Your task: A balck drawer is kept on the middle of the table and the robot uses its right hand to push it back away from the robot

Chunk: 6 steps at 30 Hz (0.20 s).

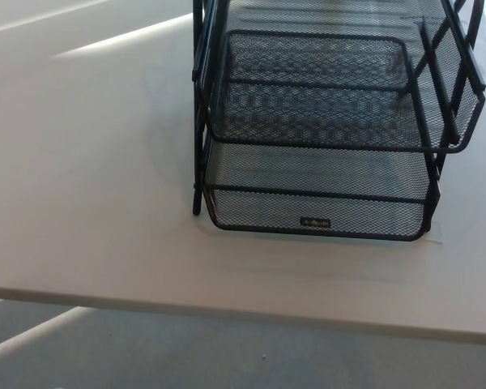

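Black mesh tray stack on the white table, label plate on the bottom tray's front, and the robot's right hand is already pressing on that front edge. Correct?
Not quite. The head view shows no hand at all; nothing touches the front edge. The rest holds: the black mesh tray stack sits on the white table, with a label plate on the bottom tray's front.

Black wire-mesh metal drawer (320,146), faint sheen, on smooth matt white table (89,178)
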### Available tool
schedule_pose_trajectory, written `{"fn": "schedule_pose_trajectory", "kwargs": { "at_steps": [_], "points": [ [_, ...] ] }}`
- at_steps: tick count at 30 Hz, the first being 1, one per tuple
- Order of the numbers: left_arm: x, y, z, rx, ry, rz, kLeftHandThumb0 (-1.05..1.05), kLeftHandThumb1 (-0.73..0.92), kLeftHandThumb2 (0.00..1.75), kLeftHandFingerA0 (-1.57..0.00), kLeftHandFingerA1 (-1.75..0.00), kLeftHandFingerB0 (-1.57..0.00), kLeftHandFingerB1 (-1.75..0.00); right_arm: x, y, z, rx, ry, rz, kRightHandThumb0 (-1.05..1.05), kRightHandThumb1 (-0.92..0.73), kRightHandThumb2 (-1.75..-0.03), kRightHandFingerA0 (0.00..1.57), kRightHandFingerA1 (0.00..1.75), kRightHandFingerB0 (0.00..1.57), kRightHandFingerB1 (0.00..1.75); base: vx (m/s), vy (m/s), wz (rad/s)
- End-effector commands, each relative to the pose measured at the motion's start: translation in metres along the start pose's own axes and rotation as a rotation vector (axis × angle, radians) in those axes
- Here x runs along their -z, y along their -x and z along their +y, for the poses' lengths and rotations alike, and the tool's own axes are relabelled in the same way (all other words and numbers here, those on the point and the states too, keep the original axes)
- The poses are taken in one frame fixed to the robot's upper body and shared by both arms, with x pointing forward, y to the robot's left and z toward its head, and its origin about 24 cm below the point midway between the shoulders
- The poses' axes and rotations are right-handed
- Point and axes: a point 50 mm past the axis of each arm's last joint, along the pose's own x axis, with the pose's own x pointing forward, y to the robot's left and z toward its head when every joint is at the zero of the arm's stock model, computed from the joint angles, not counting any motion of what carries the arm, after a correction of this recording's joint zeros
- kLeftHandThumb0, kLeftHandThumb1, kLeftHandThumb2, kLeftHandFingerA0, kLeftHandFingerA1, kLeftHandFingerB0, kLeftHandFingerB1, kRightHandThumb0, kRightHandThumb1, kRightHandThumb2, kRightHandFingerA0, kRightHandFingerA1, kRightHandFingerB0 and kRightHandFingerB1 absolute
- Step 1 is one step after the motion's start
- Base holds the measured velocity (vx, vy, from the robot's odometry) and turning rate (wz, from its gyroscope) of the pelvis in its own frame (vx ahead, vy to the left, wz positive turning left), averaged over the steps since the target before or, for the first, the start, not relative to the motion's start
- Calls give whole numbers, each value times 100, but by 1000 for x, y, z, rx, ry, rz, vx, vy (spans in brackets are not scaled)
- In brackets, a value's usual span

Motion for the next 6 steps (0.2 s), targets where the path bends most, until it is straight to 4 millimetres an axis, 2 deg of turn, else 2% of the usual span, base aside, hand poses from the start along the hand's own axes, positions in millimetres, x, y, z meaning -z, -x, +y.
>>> {"fn": "schedule_pose_trajectory", "kwargs": {
  "at_steps": [1, 6],
  "points": [
    [6, 4, 3, -4, 25, 6, -54, 70, 61, -50, -41, -30, -33, 2, -1, -1, 43, -7, 19, -49, -77, -63, 55, 42, 41, 36, 0, 0, 0],
    [5, 4, 3, -6, 11, 8, -56, 69, 62, -50, -41, -32, -33, 3, -2, 0, 55, 4, 29, -49, -75, -63, 55, 41, 43, 36, 0, 0, 0]
  ]
}}
